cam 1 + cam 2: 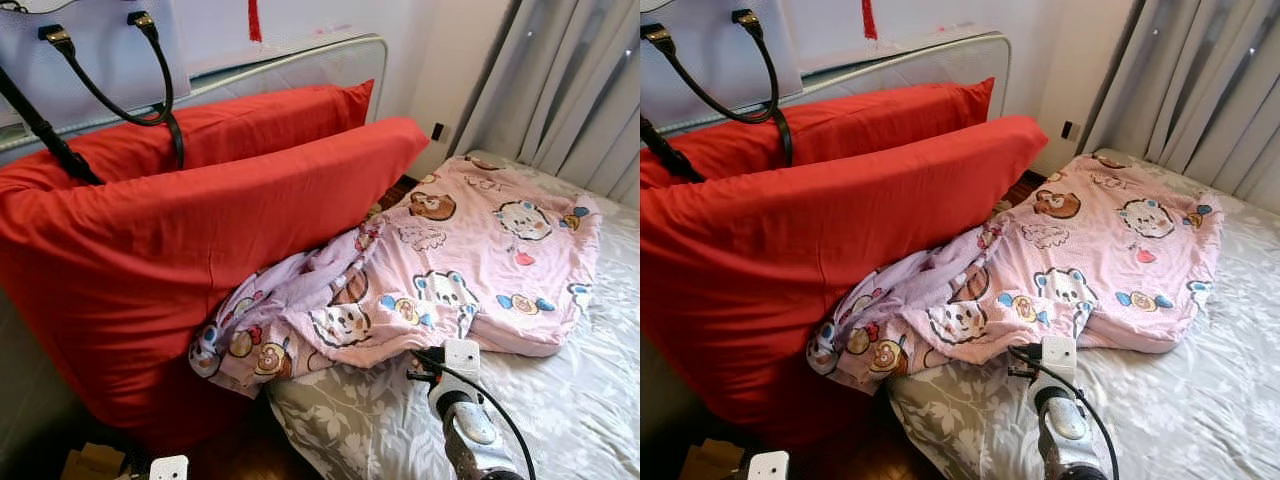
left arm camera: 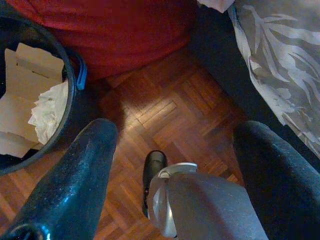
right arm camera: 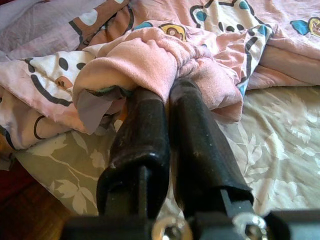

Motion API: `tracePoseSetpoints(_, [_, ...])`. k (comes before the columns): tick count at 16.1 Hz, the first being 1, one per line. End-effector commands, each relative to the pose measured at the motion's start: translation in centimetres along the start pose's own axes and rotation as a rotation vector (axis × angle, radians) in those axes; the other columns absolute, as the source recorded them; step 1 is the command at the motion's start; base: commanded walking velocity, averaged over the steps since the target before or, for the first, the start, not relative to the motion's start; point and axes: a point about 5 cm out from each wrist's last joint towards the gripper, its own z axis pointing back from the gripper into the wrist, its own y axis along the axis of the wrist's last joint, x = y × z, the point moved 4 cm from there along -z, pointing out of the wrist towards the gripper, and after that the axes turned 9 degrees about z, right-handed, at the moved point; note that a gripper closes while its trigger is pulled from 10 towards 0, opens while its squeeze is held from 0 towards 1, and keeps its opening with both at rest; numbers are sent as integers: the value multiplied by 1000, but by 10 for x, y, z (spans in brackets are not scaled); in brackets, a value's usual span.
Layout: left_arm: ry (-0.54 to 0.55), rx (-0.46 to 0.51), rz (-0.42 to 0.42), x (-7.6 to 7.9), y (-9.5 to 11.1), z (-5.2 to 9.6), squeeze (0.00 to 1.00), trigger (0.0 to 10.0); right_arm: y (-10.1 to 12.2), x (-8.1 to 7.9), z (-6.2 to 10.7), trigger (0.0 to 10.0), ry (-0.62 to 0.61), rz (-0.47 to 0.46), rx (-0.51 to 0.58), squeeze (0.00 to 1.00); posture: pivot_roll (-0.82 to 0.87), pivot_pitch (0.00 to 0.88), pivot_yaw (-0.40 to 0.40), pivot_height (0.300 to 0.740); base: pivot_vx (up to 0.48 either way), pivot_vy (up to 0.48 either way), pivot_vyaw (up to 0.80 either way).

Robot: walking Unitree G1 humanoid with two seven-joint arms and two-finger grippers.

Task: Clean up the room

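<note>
right gripper [image 3: 167, 95] clamped on pink blanket [image 1: 480, 250] (folded red mattress [image 1: 180, 240] beside)

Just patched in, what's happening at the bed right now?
The right gripper is shut on a fold of the pink cartoon blanket at the near edge of the bed. The left gripper hangs open over the wood floor, beside a black bin. A folded red mattress stands against an upright mattress by the wall.

Right pincer [image 3: 167, 92] – black fingers pressed together, pinching a fold of pink cartoon-print blanket [image 3: 150, 55], over leaf-patterned grey bedsheet [image 3: 280, 145]
</note>
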Motion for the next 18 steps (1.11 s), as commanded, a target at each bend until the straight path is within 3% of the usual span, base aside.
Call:
tracePoseSetpoints(1, [1, -22, 1, -1, -6, 2, 0, 10000, 5, 1, -1, 10000, -6, 3, 23, 0, 132, 0, -91, 740, -311, 0, 0])
tracePoseSetpoints(13, [10, -76, 4, -5, -19, 5, 0, 10000, 8, 8, -1, 10000, -41, 21, 36, 0, 132, 0, -93, 740, -327, 0, 0])
tracePoseSetpoints(16, [11, -75, 4, -5, -18, 5, 0, 10000, 13, 19, -1, 10000, -90, 22, 56, 0, 134, 0, -93, 740, -314, 0, 0])
tracePoseSetpoints(18, [11, -71, 2, -6, -17, 5, 0, 10000, 25, 35, -1, 10000, -169, 13, 105, 0, 130, 0, -89, 740, -313, 0, 0])
